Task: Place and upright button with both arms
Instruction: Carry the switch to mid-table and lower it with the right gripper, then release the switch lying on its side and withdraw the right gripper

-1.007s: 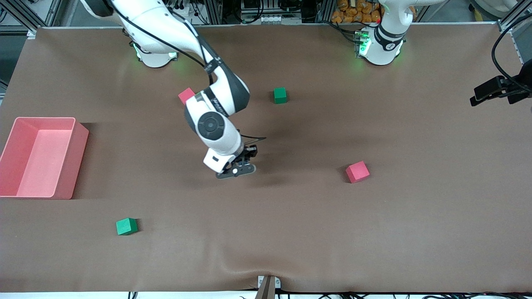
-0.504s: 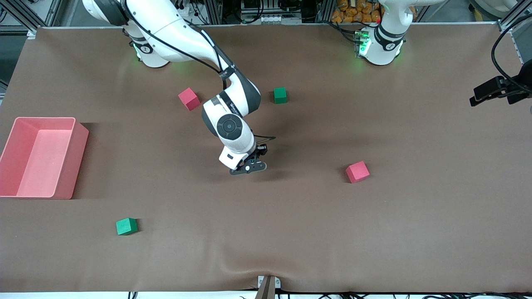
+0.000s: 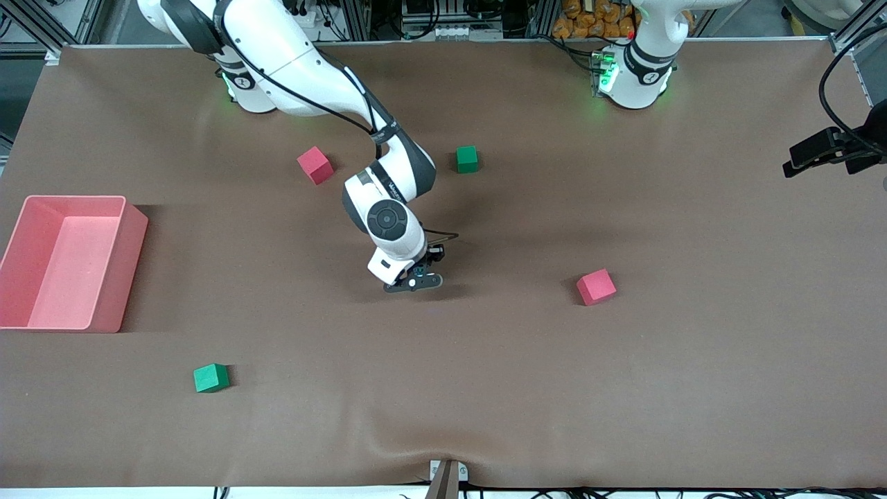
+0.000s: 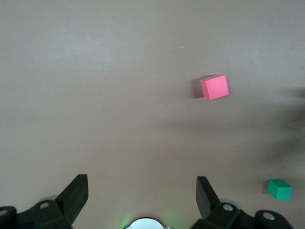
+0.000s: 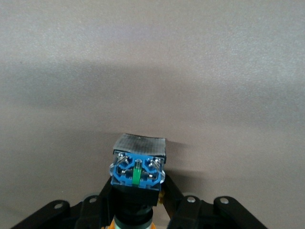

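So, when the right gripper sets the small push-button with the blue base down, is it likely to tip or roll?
Probably not. The small push-button with the blue base looks squat and squarish, so it should sit steadily when set on the brown table cover. Its body seems boxy, so even on its side it would hardly roll. It looks rigid; the shut right gripper holds it without visible bending.

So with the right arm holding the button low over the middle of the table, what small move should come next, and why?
Probably a short lowering until the button meets the cloth, then release. The right tool is shut on it just above the table, with bare cloth beneath and its blue base facing outward. The left tool waits open, high above bare cloth.
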{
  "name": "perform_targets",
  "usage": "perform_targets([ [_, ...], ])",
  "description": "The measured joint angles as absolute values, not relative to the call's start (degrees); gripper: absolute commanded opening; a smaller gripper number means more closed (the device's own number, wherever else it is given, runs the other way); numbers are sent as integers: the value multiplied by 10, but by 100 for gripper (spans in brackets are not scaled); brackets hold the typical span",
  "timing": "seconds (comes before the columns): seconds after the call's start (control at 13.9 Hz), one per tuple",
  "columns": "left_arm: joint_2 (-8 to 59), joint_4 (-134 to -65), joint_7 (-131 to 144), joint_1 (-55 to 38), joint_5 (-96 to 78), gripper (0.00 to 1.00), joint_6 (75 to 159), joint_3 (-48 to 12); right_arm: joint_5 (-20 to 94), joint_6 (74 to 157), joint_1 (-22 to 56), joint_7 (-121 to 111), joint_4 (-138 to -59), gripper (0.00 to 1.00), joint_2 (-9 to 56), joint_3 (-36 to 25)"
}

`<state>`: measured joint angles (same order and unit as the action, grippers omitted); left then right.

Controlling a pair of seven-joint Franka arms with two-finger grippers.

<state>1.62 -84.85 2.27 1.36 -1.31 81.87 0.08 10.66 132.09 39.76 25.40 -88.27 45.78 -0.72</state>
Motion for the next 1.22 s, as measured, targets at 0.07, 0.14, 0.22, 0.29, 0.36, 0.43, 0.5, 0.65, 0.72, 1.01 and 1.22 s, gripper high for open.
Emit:
perform_targets([
  [0.07, 16, -849, 23, 14, -13, 100, 819, 1, 107, 1321, 398, 256, -883, 87, 458, -7],
  [0.14, 16, -849, 23, 14, -13, 100, 819, 1, 107, 1321, 398, 256, -883, 100, 458, -7],
  [0.22, 16, -849, 23, 14, -13, 100, 819, 1, 107, 1321, 398, 256, -883, 100, 458, -7],
  [0.29, 16, -849, 23, 14, -13, 100, 819, 1, 107, 1321, 398, 256, -882, 100, 458, -6],
  [0.36, 16, -849, 23, 14, -13, 100, 819, 1, 107, 1321, 398, 256, -882, 100, 457, -6],
  [0.43, 16, -849, 23, 14, -13, 100, 819, 1, 107, 1321, 398, 256, -882, 100, 457, -6],
  [0.5, 16, -849, 23, 14, -13, 100, 819, 1, 107, 1321, 398, 257, -881, 100, 456, -6],
  [0.65, 16, -849, 23, 14, -13, 100, 819, 1, 107, 1321, 398, 272, -877, 100, 450, -6],
  [0.72, 16, -849, 23, 14, -13, 100, 819, 1, 107, 1318, 398, 283, -874, 100, 443, -6],
  [1.01, 16, -849, 23, 13, -13, 100, 819, 1, 107, 1246, 381, 296, -864, 100, 366, -15],
  [1.22, 16, -849, 23, 11, -13, 100, 819, -1, 103, 1181, 325, 285, -864, 100, 299, -19],
])
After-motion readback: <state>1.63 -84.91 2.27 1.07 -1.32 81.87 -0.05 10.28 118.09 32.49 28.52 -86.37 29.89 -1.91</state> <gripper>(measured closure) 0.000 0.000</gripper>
